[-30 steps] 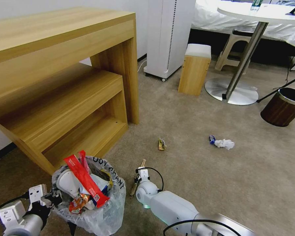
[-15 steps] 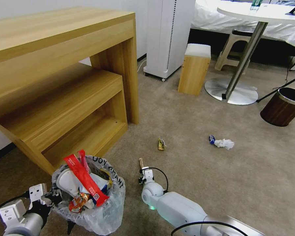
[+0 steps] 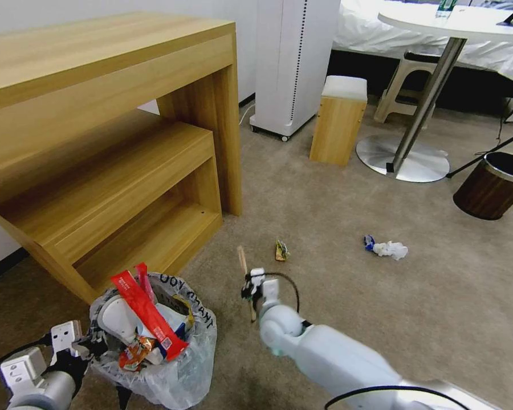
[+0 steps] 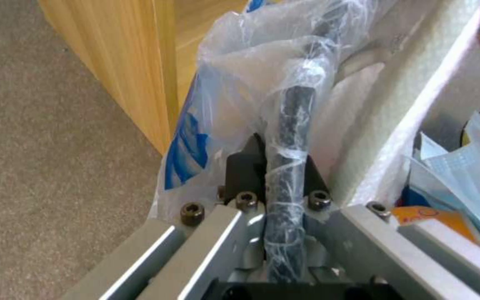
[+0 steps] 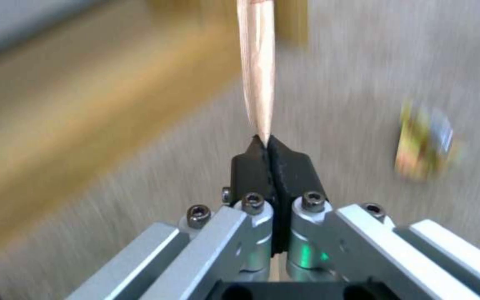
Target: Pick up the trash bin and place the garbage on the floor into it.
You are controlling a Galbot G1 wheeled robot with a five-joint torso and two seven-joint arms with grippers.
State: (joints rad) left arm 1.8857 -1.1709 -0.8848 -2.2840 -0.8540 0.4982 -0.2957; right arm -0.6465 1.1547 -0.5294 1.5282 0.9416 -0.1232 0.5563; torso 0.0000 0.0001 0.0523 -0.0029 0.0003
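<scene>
Holding the wooden stick (image 3: 245, 273) clamped in my right gripper (image 3: 251, 290) at lower centre of the head view, I have it clear of the floor (image 3: 347, 296), its long axis running up and slightly left out of the jaws, which are pressed together near its middle. The trash bin (image 3: 154, 336) sits at lower left of that frame, so the stick must travel leftward; open carpet lies between them. My left gripper (image 3: 77, 347), at the bottom left corner, is clamped on the bin's bag-wrapped rim (image 4: 290, 125), the jaws closed over plastic and dark edge. The bin mouth is already crowded with a red wrapper (image 3: 148, 313) and other litter, so I judge the free room to be toward its right side. A snack packet (image 3: 281, 250) and a white tissue (image 3: 390, 249) lie farther up and right on the floor. The wooden shelf (image 3: 125, 199) borders the bin above.
</scene>
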